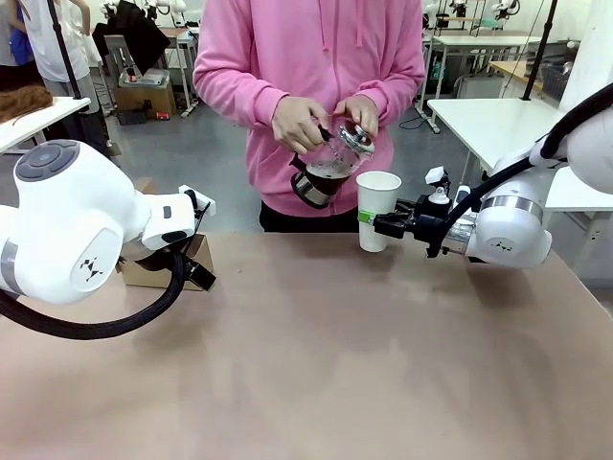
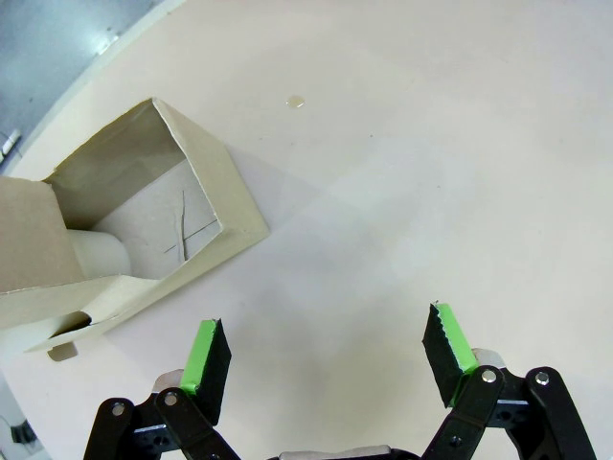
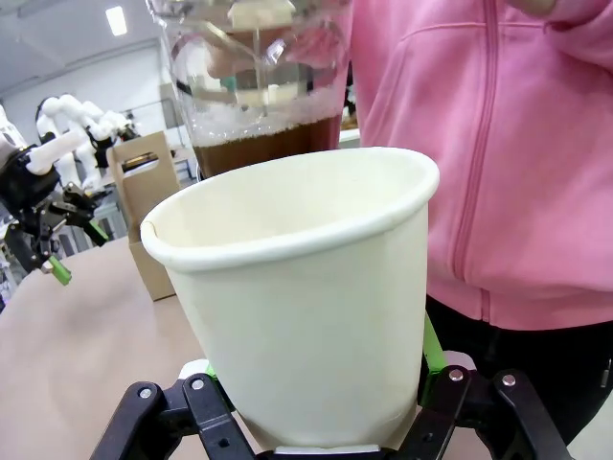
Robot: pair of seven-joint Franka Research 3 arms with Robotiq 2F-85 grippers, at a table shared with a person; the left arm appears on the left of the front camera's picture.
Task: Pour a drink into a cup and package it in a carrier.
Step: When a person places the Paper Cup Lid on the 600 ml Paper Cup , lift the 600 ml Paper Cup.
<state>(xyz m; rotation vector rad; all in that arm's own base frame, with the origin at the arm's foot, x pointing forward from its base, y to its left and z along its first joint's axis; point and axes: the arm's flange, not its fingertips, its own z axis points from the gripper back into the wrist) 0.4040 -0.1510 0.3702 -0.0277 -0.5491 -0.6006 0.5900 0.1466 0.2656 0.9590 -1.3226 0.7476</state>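
The cup, light thin paper that likely crushes under a hard squeeze, is held in the air near the far counter edge below the person's tilted carafe, pinched low on its wall by the jaws of the right gripper; the jaws of the left gripper hang spread near the carrier.

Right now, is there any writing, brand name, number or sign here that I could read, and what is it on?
No readable text anywhere.
cup: plain white, no print.
carrier: bare brown cardboard, no print.
carafe: no label to be seen.
left arm and right arm: a small dark mark on each white housing, a symbol rather than letters, too small to make out.
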